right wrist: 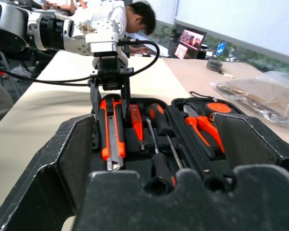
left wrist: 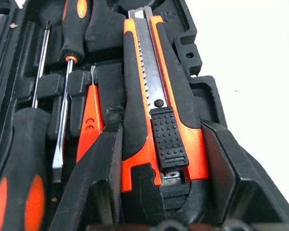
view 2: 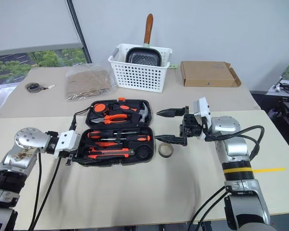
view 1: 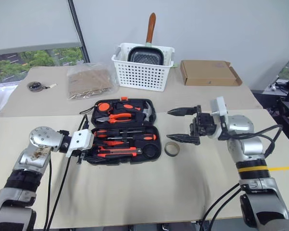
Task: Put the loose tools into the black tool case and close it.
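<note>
Left eye view: case (view 1: 123, 130) open on counter (view 1: 149, 202), nearly packed.
Knife (view 1: 116, 152), screwdrivers (view 1: 127, 137), tester (left wrist: 89, 122) seated; tape (view 1: 172, 148) loose beside case. Left gripper (right wrist: 110, 91) half-open astride knife end, gripping it; right gripper (view 1: 183, 126) wide, empty. Lid unclosed.

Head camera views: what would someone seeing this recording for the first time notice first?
The open flat black moulded-plastic tool case at the table's centre, packed with orange-handled tools. The left gripper straddles the orange-black utility knife in the case's front recess, while the right gripper, fingers spread wide, hovers above the small greyish tape roll lying just outside the case.
</note>
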